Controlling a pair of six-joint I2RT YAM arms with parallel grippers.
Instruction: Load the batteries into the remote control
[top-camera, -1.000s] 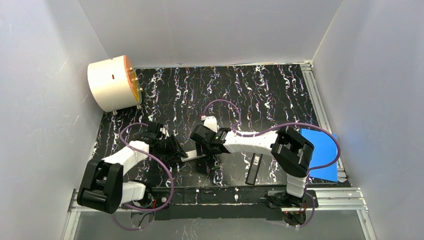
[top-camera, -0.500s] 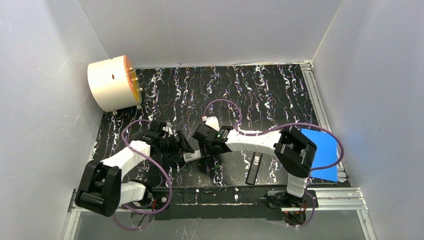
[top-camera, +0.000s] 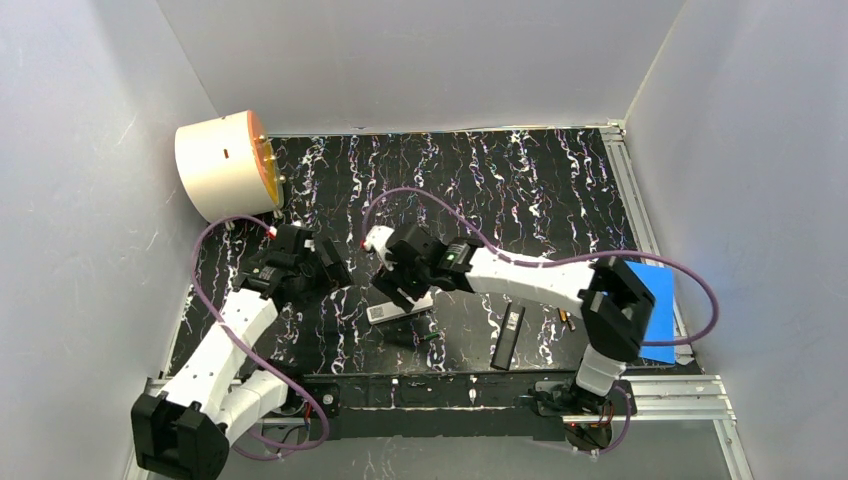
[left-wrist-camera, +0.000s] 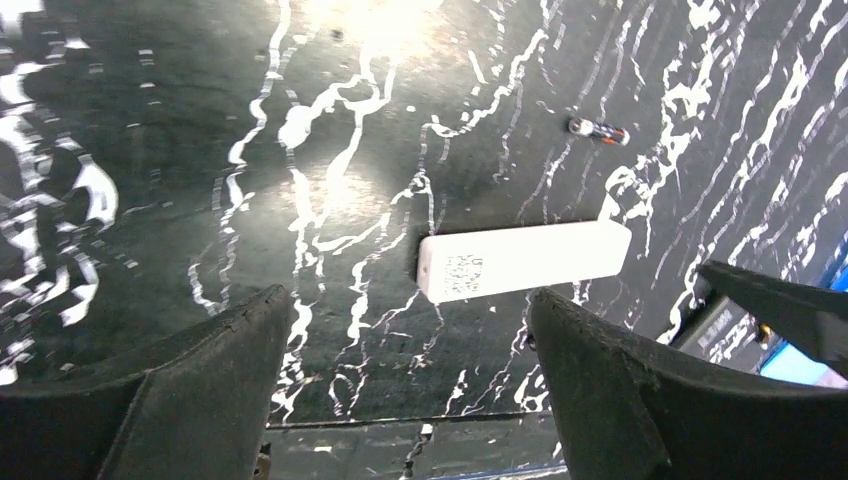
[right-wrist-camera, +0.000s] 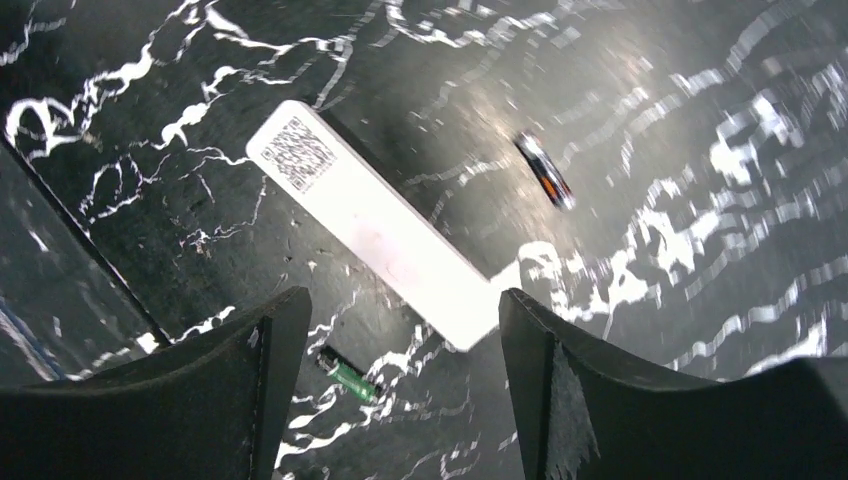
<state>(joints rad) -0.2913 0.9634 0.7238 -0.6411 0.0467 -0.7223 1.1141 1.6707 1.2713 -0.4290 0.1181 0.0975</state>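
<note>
Finding: loading has not visibly begun. The white remote lies flat on the black streaked mat, in the near middle of the table between the two arms. Its upper face is plain with a square printed code. No open battery bay shows, and no cell is seen seated in it.

The batteries are loose on the mat. A green battery sits just on the near side of the remote. A black-and-orange battery lies apart on the remote's far side. Further small cells appear near the blue sheet at the right, too small to describe. A black bar lies to the right of the remote; whether it is a cover or a second remote cannot be told.

The left gripper hangs over the mat with its jaws spread wide and nothing between them. The right gripper is likewise wide apart and empty, poised above the remote without touching it.

Orientation: the remote's long axis runs roughly left to right, the right end tilted slightly far. The code end points left.

Outstanding, by my judgement: exposing the bay, picking up the cells, seating them.
</note>
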